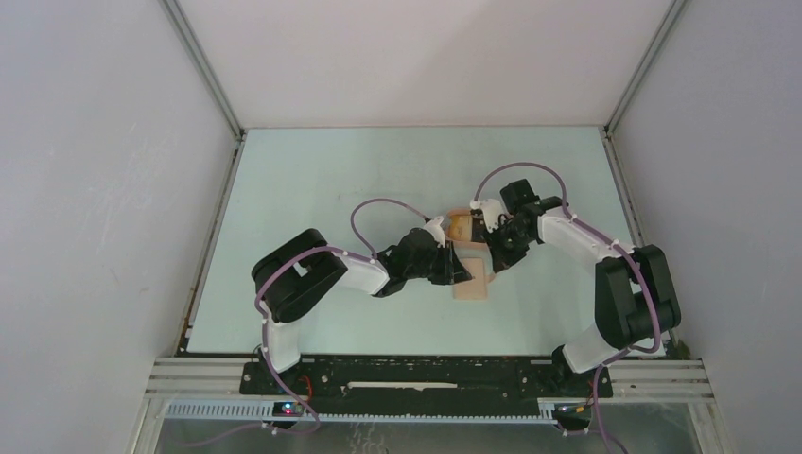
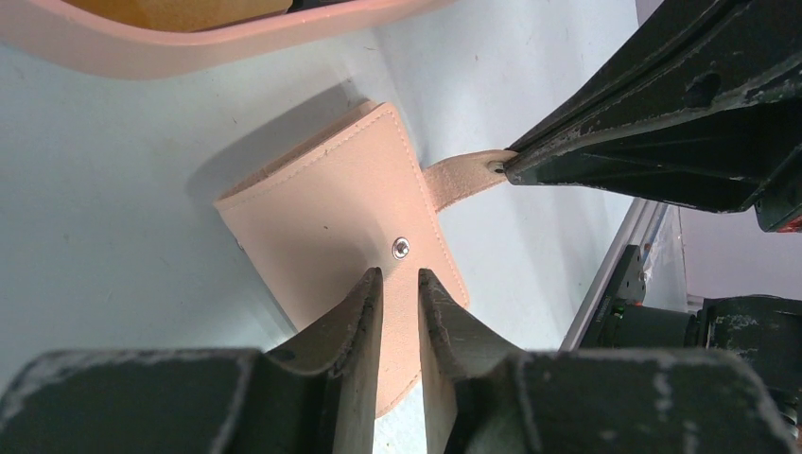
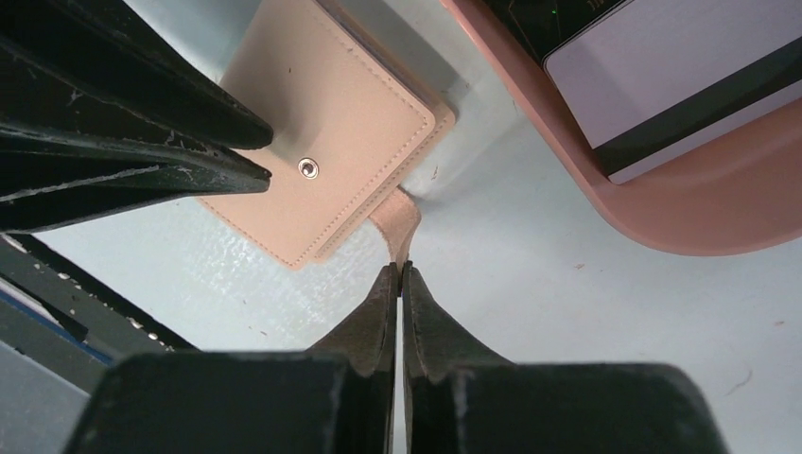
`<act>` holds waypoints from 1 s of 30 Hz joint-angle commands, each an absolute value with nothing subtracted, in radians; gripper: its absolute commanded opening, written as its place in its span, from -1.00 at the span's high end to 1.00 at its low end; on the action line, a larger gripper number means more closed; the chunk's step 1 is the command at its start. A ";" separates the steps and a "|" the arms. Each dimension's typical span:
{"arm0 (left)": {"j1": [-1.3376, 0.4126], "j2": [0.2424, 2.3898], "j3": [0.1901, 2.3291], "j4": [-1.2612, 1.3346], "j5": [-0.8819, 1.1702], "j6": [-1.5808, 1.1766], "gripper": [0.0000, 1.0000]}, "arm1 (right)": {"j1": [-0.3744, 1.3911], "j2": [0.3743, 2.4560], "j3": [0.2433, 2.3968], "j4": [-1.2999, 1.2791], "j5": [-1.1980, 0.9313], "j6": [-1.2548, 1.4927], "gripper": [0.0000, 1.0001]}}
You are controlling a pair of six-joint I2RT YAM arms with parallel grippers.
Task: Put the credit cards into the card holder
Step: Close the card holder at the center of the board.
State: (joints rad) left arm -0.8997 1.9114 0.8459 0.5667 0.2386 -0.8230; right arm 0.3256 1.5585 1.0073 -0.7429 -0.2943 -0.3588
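The tan card holder [image 2: 322,218] lies closed on the table, its snap [image 2: 402,248] facing up; it also shows in the top view [image 1: 471,282]. My left gripper [image 2: 400,274] rests over its face just below the snap, jaws a narrow gap apart with nothing between them. My right gripper [image 3: 398,268] is shut on the holder's strap tab [image 3: 397,219], pulled out to the side. A light blue-grey credit card with a dark stripe [image 3: 662,85] lies in the peach tray [image 3: 681,203] over a dark card [image 3: 558,19]. A yellowish card [image 2: 180,11] also lies in the tray.
The peach-pink tray [image 1: 461,225] sits just behind the card holder, close to both wrists. Both arms meet at the table's middle. White walls with metal rails enclose the table on the left, right and back.
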 commanded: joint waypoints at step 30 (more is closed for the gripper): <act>-0.882 1.859 0.725 0.683 0.216 -0.874 0.68 | 0.411 1.714 1.172 -0.765 -0.447 -0.365 1.00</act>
State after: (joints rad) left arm -0.8886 1.8660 0.7475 0.6380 0.2214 -0.8608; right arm 0.4084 1.6939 1.1404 -0.7597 -0.4469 -0.3611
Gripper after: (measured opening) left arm 0.199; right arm 0.007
